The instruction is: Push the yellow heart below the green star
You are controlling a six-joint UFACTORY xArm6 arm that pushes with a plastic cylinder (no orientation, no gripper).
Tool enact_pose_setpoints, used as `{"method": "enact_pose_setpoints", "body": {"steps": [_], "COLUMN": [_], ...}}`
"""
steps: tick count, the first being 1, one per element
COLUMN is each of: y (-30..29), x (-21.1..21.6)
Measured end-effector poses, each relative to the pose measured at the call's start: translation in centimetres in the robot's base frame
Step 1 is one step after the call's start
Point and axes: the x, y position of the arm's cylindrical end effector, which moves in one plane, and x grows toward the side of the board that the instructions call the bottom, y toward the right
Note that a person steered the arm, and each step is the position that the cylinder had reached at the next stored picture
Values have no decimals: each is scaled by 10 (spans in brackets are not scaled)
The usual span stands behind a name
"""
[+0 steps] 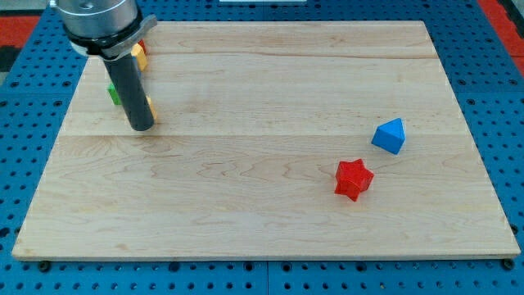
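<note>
My tip (pixel 142 127) rests on the wooden board (pixel 262 213) near the view's upper left. A yellow block, likely the yellow heart (pixel 151 107), peeks out just right of the rod, touching or nearly touching it, mostly hidden. A green block, likely the green star (pixel 113 95), shows as a sliver just left of the rod, a little higher. Another yellow block (pixel 140 56) with a bit of red above it sits higher up, partly hidden by the arm.
A red star (pixel 354 179) lies at the right of centre. A blue block, pyramid-like (pixel 390 135), lies up and right of it. The board sits on a blue pegboard (pixel 508 123).
</note>
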Motion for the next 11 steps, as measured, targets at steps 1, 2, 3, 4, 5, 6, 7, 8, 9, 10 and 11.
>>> {"method": "enact_pose_setpoints", "body": {"steps": [1, 2, 3, 4, 5, 6, 7, 8, 9, 10, 11], "y": [5, 41, 75, 38, 13, -2, -6, -24, -46, -55, -62], "x": [30, 24, -8, -21, -14, -13, -12, -12, -12, -2, 12]}}
